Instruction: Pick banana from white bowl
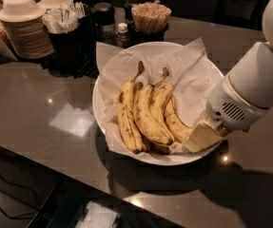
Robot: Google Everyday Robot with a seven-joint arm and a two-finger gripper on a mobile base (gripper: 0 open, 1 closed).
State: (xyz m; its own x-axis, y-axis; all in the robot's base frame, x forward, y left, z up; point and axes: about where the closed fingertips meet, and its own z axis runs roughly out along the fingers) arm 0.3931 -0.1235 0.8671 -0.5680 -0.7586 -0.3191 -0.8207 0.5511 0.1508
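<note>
The white bowl (149, 159), lined with crinkled white paper, stands in the middle of the dark counter. Several bananas lie side by side in it. The banana (126, 122) is the one at the right of the group. It is yellow with brown speckles, and its dark stem points to the back. My gripper (200, 137), cream-coloured on the end of the white arm, reaches in from the right. It is low over the bowl's front right part, next to the tip of the rightmost banana.
Stacked cream paper bowls (21, 26) stand at the back left. Beside them is a black holder with packets (63, 23). A small bottle (122, 33) and a cup of wooden sticks (151, 17) stand behind the bowl. The counter's front edge (79, 180) runs diagonally below.
</note>
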